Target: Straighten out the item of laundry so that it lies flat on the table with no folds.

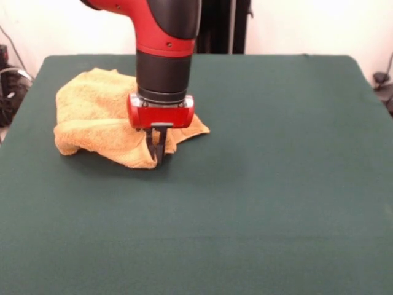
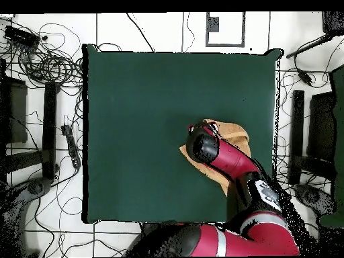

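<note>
Table (image 1: 258,203): dark green felt-like cover, mostly bare.
Room: white floor with cables (image 2: 47,60) and dark equipment beside the table.
Towel (image 1: 92,117): golden-orange terry, crumpled and folded, near the table's far left corner in the front view.
Gripper (image 1: 158,153): fingers narrow, pinching the towel's near edge.

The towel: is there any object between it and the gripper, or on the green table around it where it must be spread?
Nothing visible. The gripper is already at the towel edge, and the table around it carries no other object.
</note>
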Motion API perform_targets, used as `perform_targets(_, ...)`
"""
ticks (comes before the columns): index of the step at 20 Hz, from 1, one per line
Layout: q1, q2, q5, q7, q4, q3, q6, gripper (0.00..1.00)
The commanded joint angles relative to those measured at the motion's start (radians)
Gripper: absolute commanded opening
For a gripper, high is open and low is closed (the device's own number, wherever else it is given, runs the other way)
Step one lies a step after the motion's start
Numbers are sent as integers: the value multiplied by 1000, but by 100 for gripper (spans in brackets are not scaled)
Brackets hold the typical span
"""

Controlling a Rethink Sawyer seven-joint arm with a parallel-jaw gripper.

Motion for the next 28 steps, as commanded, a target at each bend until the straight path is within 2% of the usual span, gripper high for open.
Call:
perform_targets(1, 29, 41, 65, 295, 64, 128, 89, 0)
perform_targets(6, 61, 47, 89, 321, 59, 121, 83, 0)
perform_targets(15, 136, 42, 212, 394, 62, 146, 68, 0)
perform_targets(21, 177, 43, 281, 403, 64, 143, 53, 0)
perform_targets(28, 180, 59, 287, 406, 58, 150, 27, 0)
